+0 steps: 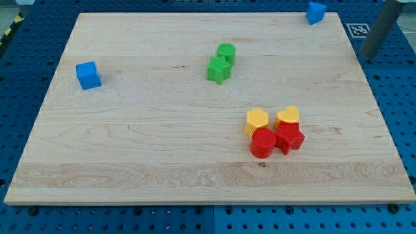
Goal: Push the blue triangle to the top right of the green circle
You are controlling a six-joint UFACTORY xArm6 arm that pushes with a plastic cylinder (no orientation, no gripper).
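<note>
The blue triangle [316,12] lies at the board's top right corner, near the top edge. The green circle [226,52] sits at the upper middle of the board, touching a green star [219,69] just below it. My tip [369,57] is off the wooden board, over the blue perforated table to the view's right. It is to the right of and below the blue triangle, not touching any block.
A blue cube [88,75] sits near the board's left edge. A cluster at lower right holds a yellow hexagon [257,121], a yellow heart [287,117], a red circle [262,143] and a red star [290,137]. A marker tag [356,29] lies beside the board's top right corner.
</note>
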